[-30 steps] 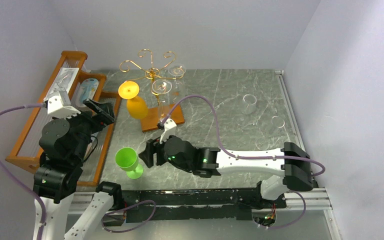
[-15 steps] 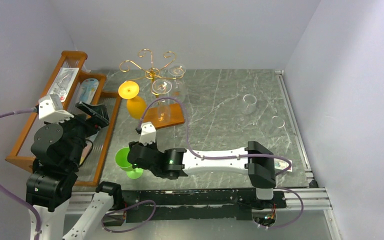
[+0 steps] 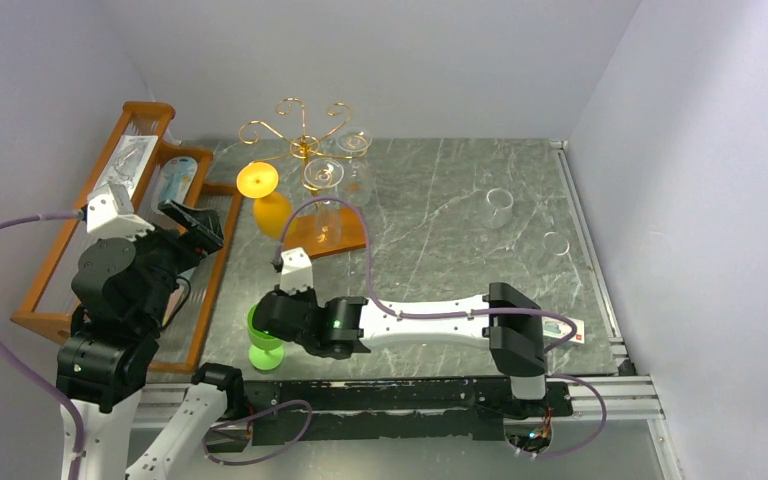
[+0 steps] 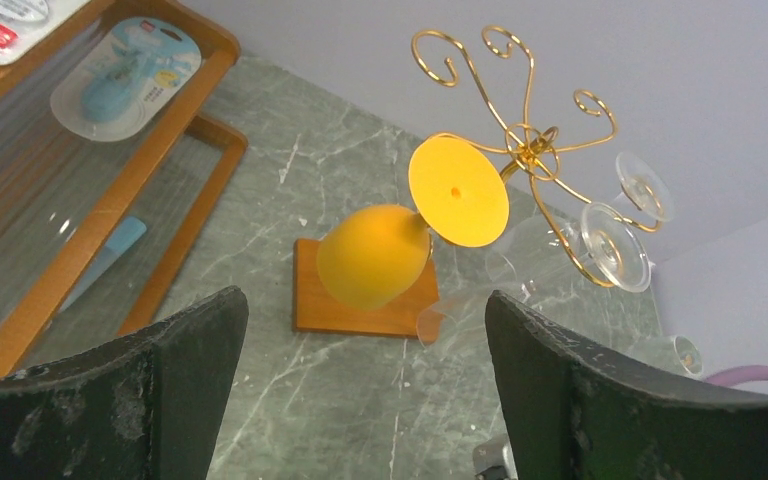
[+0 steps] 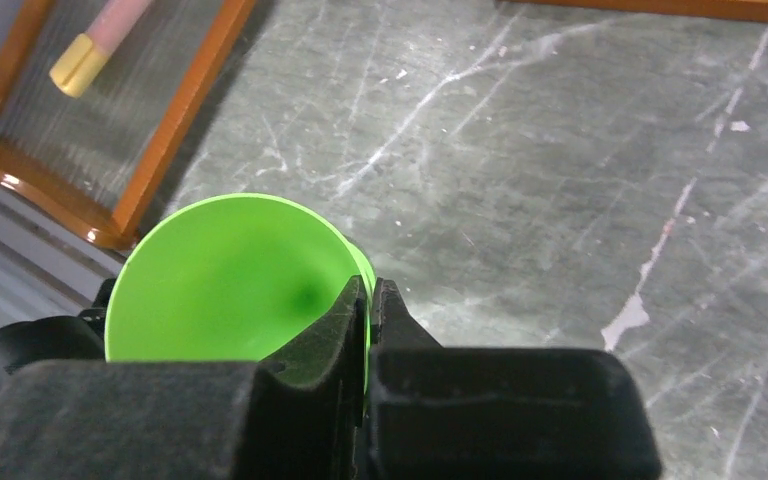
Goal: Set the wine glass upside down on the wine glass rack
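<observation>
A green wine glass [image 3: 262,338] stands upright on the marble table near the front left. My right gripper [image 3: 274,318] is shut on its rim [image 5: 358,270], one finger inside the bowl [image 5: 225,285] and one outside. The wine glass rack [image 3: 300,128] is a gold wire tree on a brown wooden base [image 3: 348,238] at the back. An orange glass [image 3: 266,200] and two clear glasses [image 3: 326,176] hang upside down from it. My left gripper [image 3: 200,222] is open and raised at the left, facing the rack [image 4: 525,140] and the orange glass [image 4: 375,255], holding nothing.
A large wooden tray-like shelf [image 3: 60,262] with ribbed clear panels and packaged items runs along the left wall. Two clear tumblers [image 3: 498,207] [image 3: 557,244] stand at the right of the table. A metal rail [image 3: 600,390] lines the near edge.
My right arm reached down to the green glass and its jaws closed on the rim. The left arm shifted only slightly and stayed open.
</observation>
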`<state>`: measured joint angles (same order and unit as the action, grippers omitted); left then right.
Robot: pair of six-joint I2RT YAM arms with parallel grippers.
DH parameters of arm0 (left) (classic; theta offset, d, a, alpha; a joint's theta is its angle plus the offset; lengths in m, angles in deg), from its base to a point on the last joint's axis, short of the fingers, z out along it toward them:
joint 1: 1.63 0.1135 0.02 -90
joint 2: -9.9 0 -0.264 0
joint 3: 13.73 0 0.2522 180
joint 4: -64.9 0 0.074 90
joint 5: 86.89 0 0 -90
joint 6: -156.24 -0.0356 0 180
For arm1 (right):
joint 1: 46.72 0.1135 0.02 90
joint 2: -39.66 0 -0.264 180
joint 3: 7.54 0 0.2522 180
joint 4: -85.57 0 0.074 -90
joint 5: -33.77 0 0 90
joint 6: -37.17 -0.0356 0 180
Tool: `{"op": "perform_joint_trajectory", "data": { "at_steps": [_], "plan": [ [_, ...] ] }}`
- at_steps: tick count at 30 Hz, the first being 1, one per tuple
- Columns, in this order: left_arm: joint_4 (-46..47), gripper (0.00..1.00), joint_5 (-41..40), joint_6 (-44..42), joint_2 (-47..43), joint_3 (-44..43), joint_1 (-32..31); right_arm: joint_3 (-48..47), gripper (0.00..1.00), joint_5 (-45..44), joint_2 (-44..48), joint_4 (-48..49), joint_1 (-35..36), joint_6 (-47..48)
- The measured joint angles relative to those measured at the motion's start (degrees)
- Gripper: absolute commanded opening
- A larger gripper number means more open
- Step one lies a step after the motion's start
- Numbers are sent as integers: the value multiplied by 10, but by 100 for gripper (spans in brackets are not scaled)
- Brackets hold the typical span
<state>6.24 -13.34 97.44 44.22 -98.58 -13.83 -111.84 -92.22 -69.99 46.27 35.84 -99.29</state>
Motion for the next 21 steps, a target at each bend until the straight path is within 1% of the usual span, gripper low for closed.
{"op": "perform_joint_trajectory", "data": {
  "at_steps": [4, 6, 8, 12, 15, 17, 21],
  "plan": [
    [-12, 93, 9, 12, 10, 0, 0, 40, 0, -17, 35, -2, -1, 0],
    [-16, 94, 18, 21, 11, 0, 0, 81, 0, -34, 72, 2, -2, 0],
    [-20, 94, 28, 30, 11, 0, 0, 131, 0, -53, 117, 26, -4, 4],
    [-23, 94, 59, 56, 7, 6, 0, 256, 0, -91, 240, 123, -8, 31],
    [-24, 94, 86, 81, -3, 31, 0, 350, 0, -116, 336, 229, -13, 62],
    [-26, 94, 102, 96, -7, 50, 0, 393, 0, -131, 388, 288, -15, 78],
    [-26, 95, 138, 125, -16, 96, 0, 441, 0, -149, 459, 368, -20, 84]
  ]
}}
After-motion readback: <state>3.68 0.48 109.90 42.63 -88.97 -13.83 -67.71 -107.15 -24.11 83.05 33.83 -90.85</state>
